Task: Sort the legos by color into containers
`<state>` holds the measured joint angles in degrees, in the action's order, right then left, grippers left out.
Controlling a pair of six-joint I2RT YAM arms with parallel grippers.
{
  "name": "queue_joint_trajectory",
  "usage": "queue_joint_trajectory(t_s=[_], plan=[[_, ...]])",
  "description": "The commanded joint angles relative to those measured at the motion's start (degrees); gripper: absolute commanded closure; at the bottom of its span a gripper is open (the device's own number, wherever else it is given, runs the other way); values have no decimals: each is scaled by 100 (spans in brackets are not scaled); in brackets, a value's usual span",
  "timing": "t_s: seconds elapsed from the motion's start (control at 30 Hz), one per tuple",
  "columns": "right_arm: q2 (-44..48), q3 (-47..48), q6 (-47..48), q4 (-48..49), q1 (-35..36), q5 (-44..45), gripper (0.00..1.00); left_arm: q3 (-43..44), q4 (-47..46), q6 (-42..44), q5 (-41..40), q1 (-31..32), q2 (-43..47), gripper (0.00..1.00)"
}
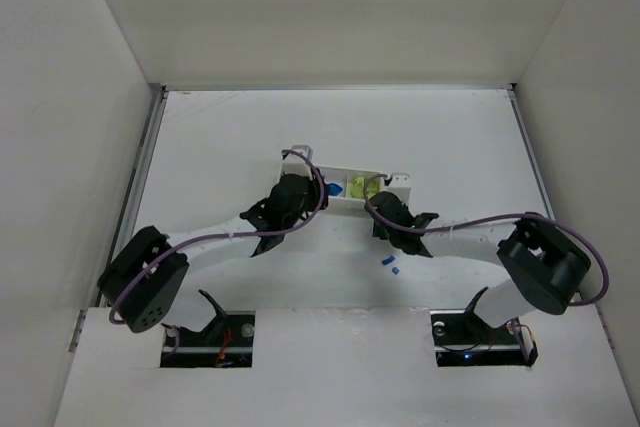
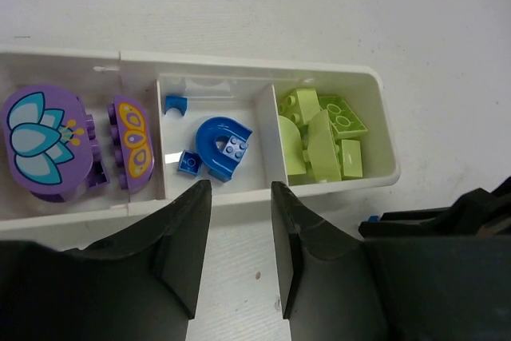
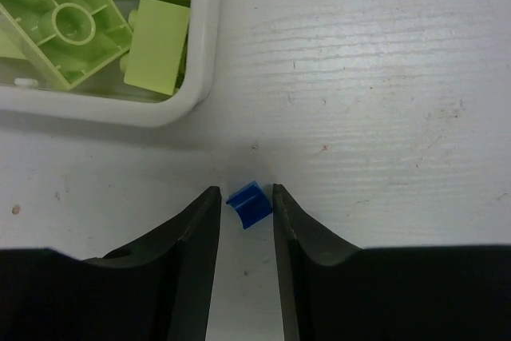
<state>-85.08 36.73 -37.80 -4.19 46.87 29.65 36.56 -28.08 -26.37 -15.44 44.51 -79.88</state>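
Tray point(image 2: 319, 191), white, three compartments in the left wrist view:
- left: purple bricks point(image 2: 44, 141)
- middle: blue bricks point(image 2: 219, 145)
- right: yellow-green bricks point(image 2: 319, 133)

Left gripper point(image 2: 239, 205): above the near rim at the middle compartment, fingers parted, nothing between them.

Right gripper point(image 3: 246, 196): low over the bare table point(image 3: 383, 77), just off the tray's rounded corner. Its fingers closely flank a small blue brick point(image 3: 250, 205); whether they clamp it cannot be told.

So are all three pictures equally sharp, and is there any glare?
Top view: even, flat light, bricks too small to make out. Left wrist view: tray crisp, no glare. Right wrist view: blue brick sharp, soft shadow under the tray, fingers near black.
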Motion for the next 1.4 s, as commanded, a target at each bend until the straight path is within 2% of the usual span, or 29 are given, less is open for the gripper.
queue_joint_trajectory(t_s=[0.0,0.13,0.23,0.57,0.73,0.87,1.03,1.2,1.37], plan=[[-228,290,-96,-258,168,181,65,-192,-313,-61,-38,27,428,67],[-316,379,-140,-398,291,348,75,-359,-313,-61,-29,35,701,67],[-211,387,-140,-478,362,401,79,-509,-313,-87,-12,35,850,66],[588,554,-43,-593,731,393,79,-1106,-251,-290,-29,167,1307,67],[361,1335,448,-110,766,103,78,-1449,-181,-360,-73,273,1676,68],[-200,2012,774,330,688,-99,78,-1678,12,-500,-108,404,1931,69],[-965,2750,1037,656,354,-442,76,-1854,-49,-685,-178,974,1976,69],[-1318,3059,1073,691,160,-443,73,-1714,-365,-615,-371,1730,1520,69],[-1318,3051,1038,788,28,-469,62,-1389,-672,-536,-486,2232,835,69]])
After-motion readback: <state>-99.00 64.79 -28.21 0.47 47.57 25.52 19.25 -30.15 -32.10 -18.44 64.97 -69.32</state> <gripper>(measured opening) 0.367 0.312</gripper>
